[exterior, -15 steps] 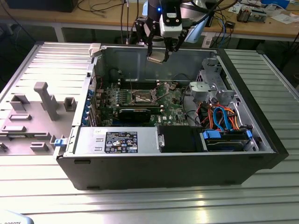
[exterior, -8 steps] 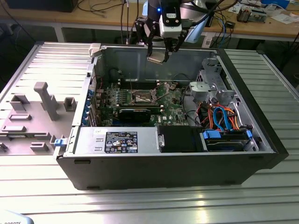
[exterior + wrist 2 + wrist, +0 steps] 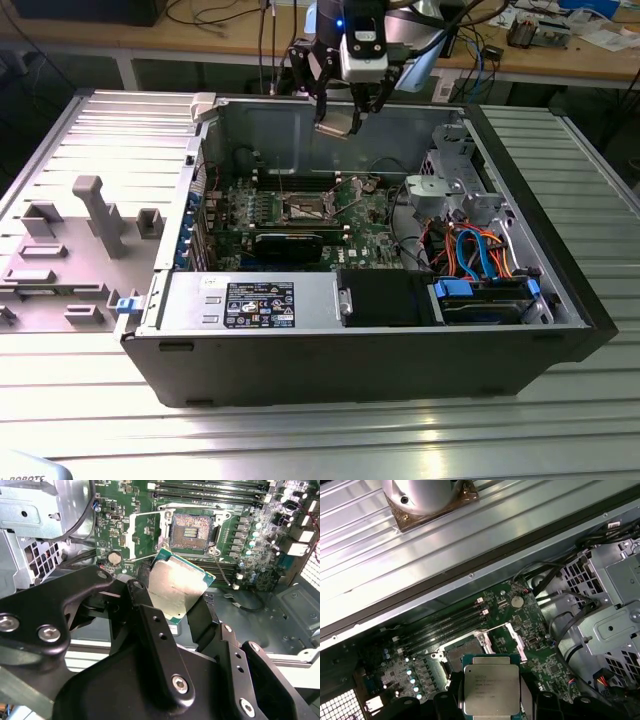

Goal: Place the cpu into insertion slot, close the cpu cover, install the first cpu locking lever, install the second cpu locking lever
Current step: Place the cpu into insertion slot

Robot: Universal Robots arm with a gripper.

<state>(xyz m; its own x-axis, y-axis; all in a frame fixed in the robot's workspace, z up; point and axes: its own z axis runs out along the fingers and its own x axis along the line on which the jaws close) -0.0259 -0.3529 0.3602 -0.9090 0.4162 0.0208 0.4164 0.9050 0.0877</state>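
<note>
My gripper (image 3: pixel 338 118) hangs high over the back of the open computer case, shut on the cpu (image 3: pixel 337 124). In both wrist views the cpu (image 3: pixel 175 587) (image 3: pixel 491 690), a flat square chip with a dull silver top, sits between the black fingers (image 3: pixel 145 615). The insertion slot (image 3: pixel 192 530) (image 3: pixel 462 656) (image 3: pixel 303 208) lies bare on the green board below, apart from the chip. The cpu cover (image 3: pixel 132 535) (image 3: pixel 514 639) stands flipped open beside the slot. Two thin wire levers (image 3: pixel 222 575) (image 3: pixel 145 513) are swung free.
Long memory slots (image 3: pixel 210 487) run beside the socket. A black card (image 3: pixel 290 243) crosses the board in front. A metal drive cage (image 3: pixel 450 185) with orange and blue cables (image 3: pixel 480 250) stands at the exterior view's right, a power supply (image 3: pixel 250 300) in front, and a grey fixture (image 3: pixel 90 215) outside.
</note>
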